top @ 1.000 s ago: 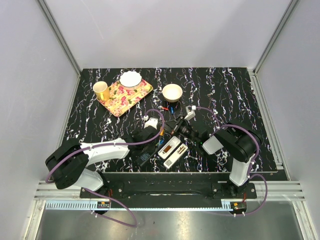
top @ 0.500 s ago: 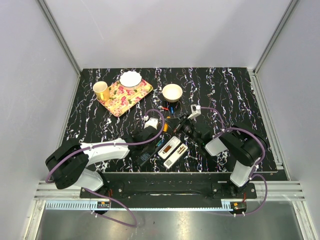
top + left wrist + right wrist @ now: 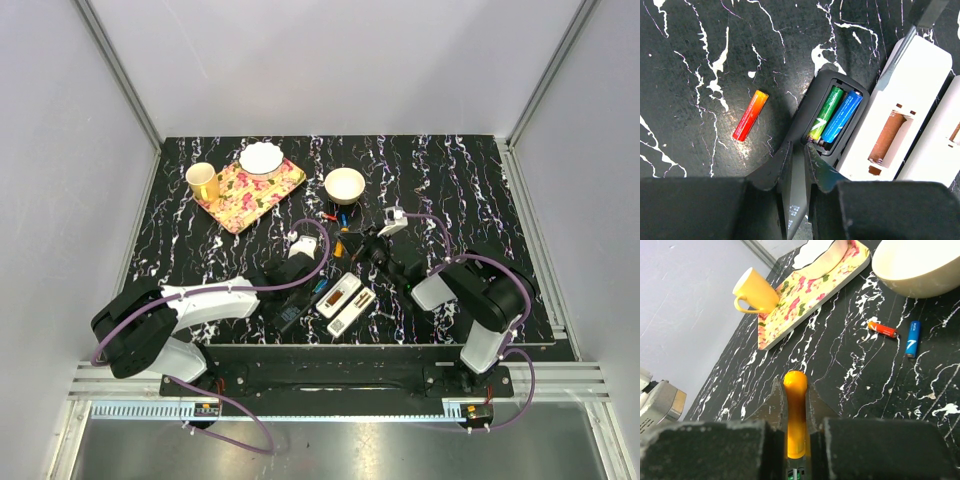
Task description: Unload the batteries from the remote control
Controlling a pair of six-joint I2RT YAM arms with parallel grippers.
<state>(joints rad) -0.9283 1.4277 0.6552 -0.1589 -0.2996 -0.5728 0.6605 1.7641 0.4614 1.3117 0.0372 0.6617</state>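
On the left, a loose red-orange cell (image 3: 750,115) lies on the desk (image 3: 690,60), apart from the black remote (image 3: 807,107). The left gripper (image 3: 798,150) sits at the near end of that remote, its fingers almost pressed together. They seem to nip a sliver of the casing, though I cannot tell for sure.

The relation that matters is here. The green cell (image 3: 826,112) and the blue cell (image 3: 842,117) lie side by side in the open bay, just beyond the left gripper's tips. Their long axes run away from it, up and to the right in the wrist view. The left arm is much the nearer one to them.

Beside the black remote, the white remote (image 3: 912,85) shows an emptied bay.

The right gripper (image 3: 795,387) is pinching a screwdriver by its orange handle. It is raised over the desk, with a spare red cell (image 3: 882,329) and a spare blue cell (image 3: 912,338) lying ahead of it, near the bowl (image 3: 920,270). That arm probably need not set its load down before it can reach the bay.
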